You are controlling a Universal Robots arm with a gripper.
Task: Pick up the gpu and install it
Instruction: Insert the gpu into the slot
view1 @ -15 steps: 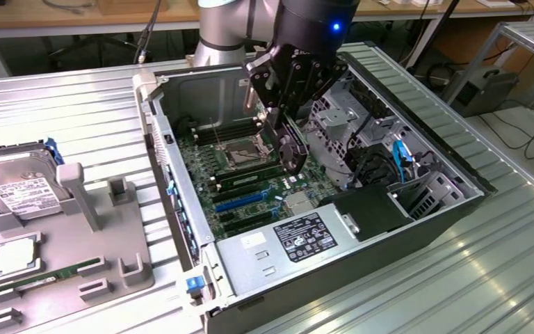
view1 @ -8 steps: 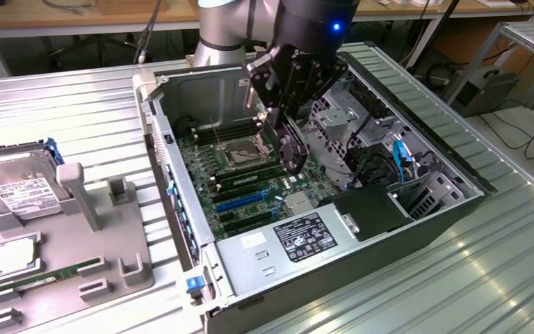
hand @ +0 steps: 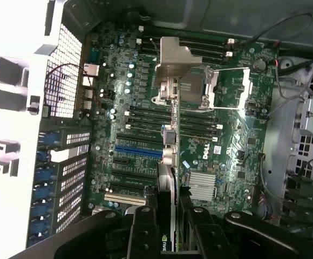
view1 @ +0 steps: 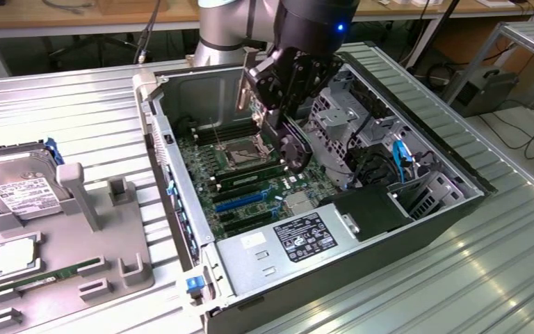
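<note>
- Reaching down from above, your arm has its claw (view1: 281, 125) inside the open computer case (view1: 167, 149), which lies on its side on the ribbed metal counter (view1: 72, 104).
- Your claw is clamped on the gpu (view1: 293, 154). In the wrist view, its black fingers (hand: 140, 226) press on either side of the card's upper edge.
- You hold the gpu on edge, upright over the motherboard (hand: 145, 86). In the exterior view it sits between the CPU socket (view1: 247, 149) and the metal drive cage (view1: 341, 115).
- Seen from the wrist camera, the card runs edge-on away from the claw. It lies between the blue expansion slot (hand: 137, 152) and the finned heatsink (hand: 202, 186).
- You cannot tell whether the card's lower edge touches the board or any slot.
- The power supply (view1: 290, 243), with its white-and-black label, fills the near end of the case, apart from the card.
- On the exterior view's left, just beside the case, a grey fixture tray (view1: 72, 229) carries a hard drive (view1: 17, 188), a processor chip (view1: 14, 256) and a memory stick (view1: 44, 277). All three are well apart from your claw.
</note>
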